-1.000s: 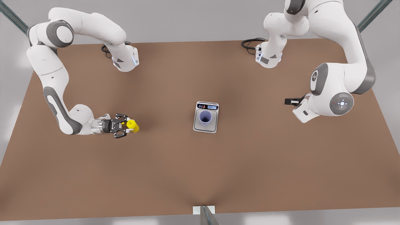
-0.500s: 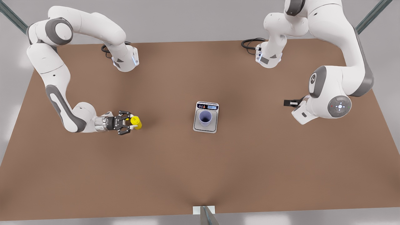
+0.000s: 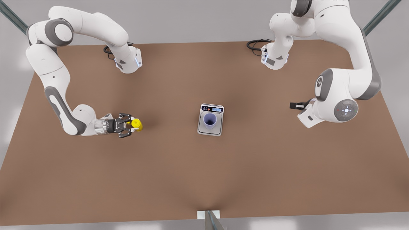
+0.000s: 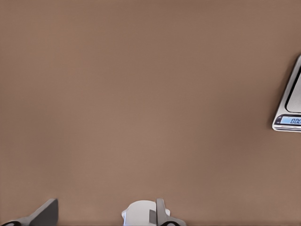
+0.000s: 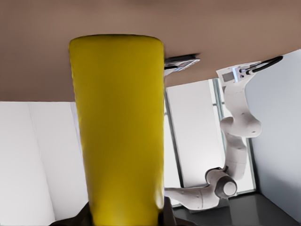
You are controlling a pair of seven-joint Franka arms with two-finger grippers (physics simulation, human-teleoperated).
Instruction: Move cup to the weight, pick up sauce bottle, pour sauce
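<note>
Right gripper (image 3: 130, 125): my fingers are closed on the sauce bottle (image 3: 136, 124), low over the table (image 3: 179, 166) on the front view's left; the right wrist view has the yellow body (image 5: 120, 132) running straight out from between them.
Left gripper (image 3: 295, 105): on the front view's right, above the table and well apart from the scale; the left wrist view catches two finger parts (image 4: 160, 214) with a wide gap between them — nothing in hand, this arm waits.
Sauce bottle: yellow, gripped at its body, well apart from the cup.
Cup (image 3: 210, 120): lavender-blue, upright on the grey plate of the weight (image 3: 211, 131), inside its edges.
Change since earlier: my right gripper with the bottle has drawn slightly back toward the front view's left since half a second ago; the left arm's elbow has shifted a little; cup and weight have not moved.
View difference: the left wrist view gives one corner of the weight (image 4: 289, 115) with its lit display; the right wrist view gives its underside edge (image 5: 181, 62) and the other arm (image 5: 235, 141) beyond — the front view alone relates cup, weight and bottle.
</note>
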